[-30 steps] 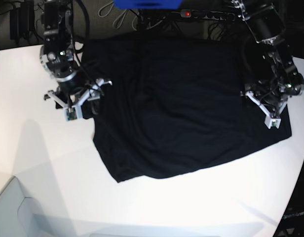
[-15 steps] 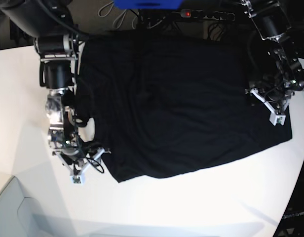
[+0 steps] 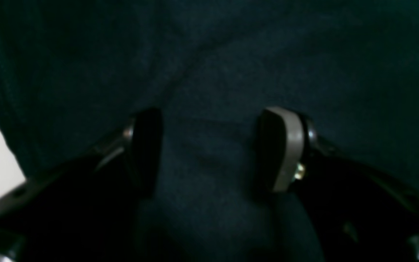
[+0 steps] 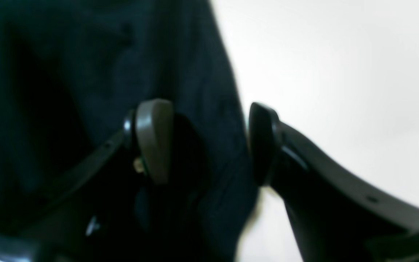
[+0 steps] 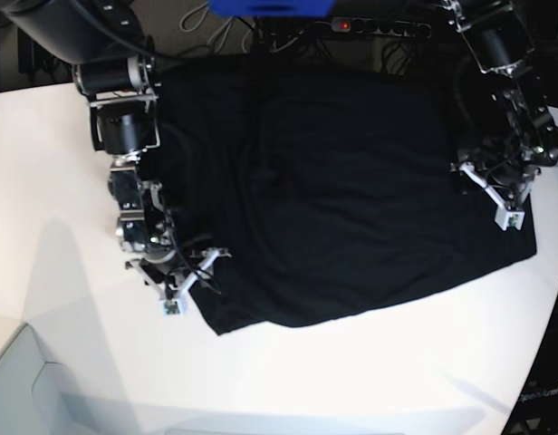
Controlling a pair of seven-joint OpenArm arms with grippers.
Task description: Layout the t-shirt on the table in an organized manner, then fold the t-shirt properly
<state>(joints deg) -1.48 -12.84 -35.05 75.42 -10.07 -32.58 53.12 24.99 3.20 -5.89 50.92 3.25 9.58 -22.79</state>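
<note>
T-shirt (image 5: 342,190) lies spread across table (image 5: 62,181).

base looks down from overhead; both wrist views sit close over the t-shirt (image 5: 351,190).

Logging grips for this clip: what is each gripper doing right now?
Left gripper: open, fingers apart over the t-shirt, nothing held.
Right gripper: open, straddling the t-shirt's edge, not clamped.
</note>
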